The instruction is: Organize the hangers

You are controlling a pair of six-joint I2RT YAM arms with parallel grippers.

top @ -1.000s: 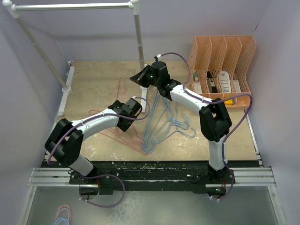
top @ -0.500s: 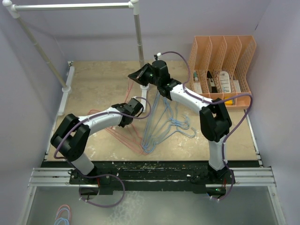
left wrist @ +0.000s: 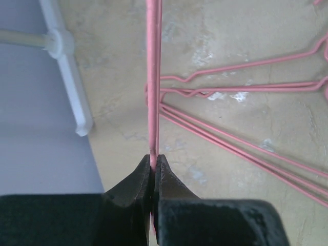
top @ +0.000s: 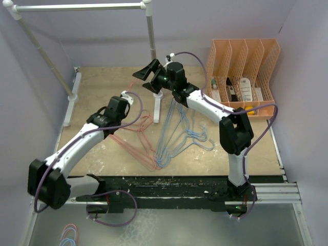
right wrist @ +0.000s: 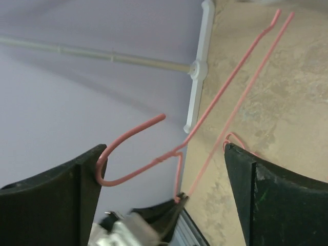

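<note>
One pink hanger [right wrist: 241,97] is raised off the table. My left gripper [left wrist: 154,158] is shut on its wire at one end, and it also shows at the bottom of the right wrist view [right wrist: 177,200]. My right gripper [right wrist: 164,151] is open wide around the same hanger, whose hook [right wrist: 128,154] rests against the left finger. From above, the left gripper [top: 129,97] sits just left of and below the right gripper [top: 145,77]. More pink hangers [top: 134,143] and a bunch of light blue hangers [top: 174,136] lie on the table.
The white pole rack [top: 150,36] stands at the back left, its base foot [left wrist: 69,82] close to my left gripper. An orange slotted file holder [top: 241,56] with small items fills the back right corner. Purple walls close in both sides.
My left gripper shut on the pink hanger and drew back to the left, the arm stretching out. My right gripper, shut before, opened wide and let the hanger go.
</note>
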